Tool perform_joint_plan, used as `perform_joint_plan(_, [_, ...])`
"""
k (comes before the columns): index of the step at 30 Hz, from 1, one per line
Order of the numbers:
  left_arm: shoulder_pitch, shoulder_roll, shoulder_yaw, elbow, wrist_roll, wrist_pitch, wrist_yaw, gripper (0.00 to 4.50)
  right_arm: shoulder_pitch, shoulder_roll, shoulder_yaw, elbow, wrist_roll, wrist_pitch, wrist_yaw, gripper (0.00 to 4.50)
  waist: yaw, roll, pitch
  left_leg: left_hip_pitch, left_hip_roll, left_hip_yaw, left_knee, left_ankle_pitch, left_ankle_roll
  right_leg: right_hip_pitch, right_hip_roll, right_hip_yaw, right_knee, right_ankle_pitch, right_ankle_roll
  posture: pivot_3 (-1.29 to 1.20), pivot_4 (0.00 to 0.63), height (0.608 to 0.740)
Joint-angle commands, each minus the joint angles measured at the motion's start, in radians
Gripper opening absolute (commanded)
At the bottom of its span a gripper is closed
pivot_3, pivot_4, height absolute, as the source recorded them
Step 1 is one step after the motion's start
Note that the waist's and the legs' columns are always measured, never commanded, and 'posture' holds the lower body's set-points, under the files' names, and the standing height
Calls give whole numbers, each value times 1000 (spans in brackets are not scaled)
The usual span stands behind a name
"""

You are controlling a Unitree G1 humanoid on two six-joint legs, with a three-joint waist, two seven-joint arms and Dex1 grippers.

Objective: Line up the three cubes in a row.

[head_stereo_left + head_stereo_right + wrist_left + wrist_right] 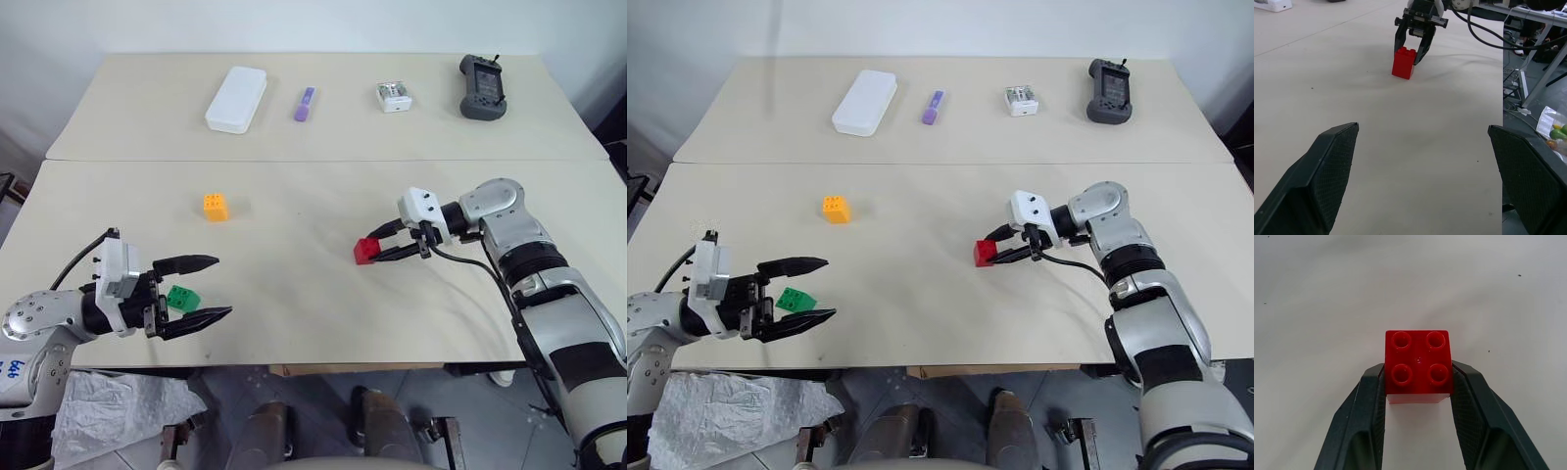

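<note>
A: Where do you have the red cube (1418,366) right now?

B: Your right gripper (384,245) has its jaws pinching it, one finger pressed to each side. In the right wrist view the four studs face up at you. In the head views it sits right of centre of the frame, low on the surface (294,294); whether it rests on the surface or hangs just above it cannot be told from these views.

A: And your left side?

B: Your left gripper (201,290) is at the lower left of the frame, jaws spread wide and holding nothing. The green cube (181,299) shows between the two black fingers in the head views, close to the near edge of the surface, touching neither finger as far as you can see.

A: The third cube?

B: The yellow-orange cube (216,207) stands alone, left of centre, above the left gripper in the frame and well apart from the red one.

A: So are your cubes in a row?

B: Not yet. The three are spread apart: green lower left, yellow-orange above it, red far over to the right.

A: Anything else up there?

B: Along the top of the frame you have a white box (236,99), a purple marker (305,103), a small white charger-like item (394,97) and a dark handheld controller (483,87).
</note>
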Motion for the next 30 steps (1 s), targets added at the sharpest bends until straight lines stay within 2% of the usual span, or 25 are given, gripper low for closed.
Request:
perform_joint_plan(1, [5,4,11,-23,-5,-16,6,4500,5,-14,-9,-17,8,17,64,2370,0,0,0,0,0,0,0,0,0,0,0,0,0,0,0,0,150,740])
perform_joint_plan(7, [-1,-2,2,-22,-19,11,27,4500,21,-38,-47,-54,38,38,64,4342,1,0,0,0,0,0,0,0,0,0,0,0,0,0,0,0,150,740])
perform_joint_plan(8, [3,-8,6,-23,-15,4,36,4500,33,-55,-59,-76,52,41,64,4462,2,0,0,0,0,0,0,0,0,0,0,0,0,0,0,0,150,740])
perform_joint_plan(13, [19,-37,50,0,-16,-25,71,4500,77,-99,-179,-130,87,9,54,4462,4,0,0,0,0,0,0,0,0,0,-1,0,0,0,0,0,150,740])
perform_joint_plan(16, [37,-69,120,65,4,-86,107,4500,130,-131,-282,-225,164,66,47,4462,4,0,0,0,1,0,0,0,0,0,0,0,0,0,0,0,150,740])
perform_joint_plan(21, [113,-118,301,168,-19,-150,182,4500,319,-135,-401,-517,289,183,-18,4462,4,0,0,0,3,2,0,-1,-2,0,1,-1,0,-1,-1,0,150,740])
perform_joint_plan(25, [249,-148,496,308,-56,-167,206,4500,533,-91,-468,-861,409,333,-175,4462,5,0,0,0,4,3,0,-2,-2,0,1,-1,-1,-1,-1,0,150,740])
perform_joint_plan(27, [292,-153,537,391,-38,-212,198,4500,610,-60,-464,-1001,448,395,-235,4462,5,0,0,1,4,4,0,-3,-2,0,1,-1,0,-1,-1,0,150,740])
perform_joint_plan(30, [358,-189,551,366,-55,-189,223,4500,667,-40,-443,-1095,432,401,-256,4462,15,0,0,1,4,5,0,-4,-2,0,1,-1,0,-1,-1,0,150,740])
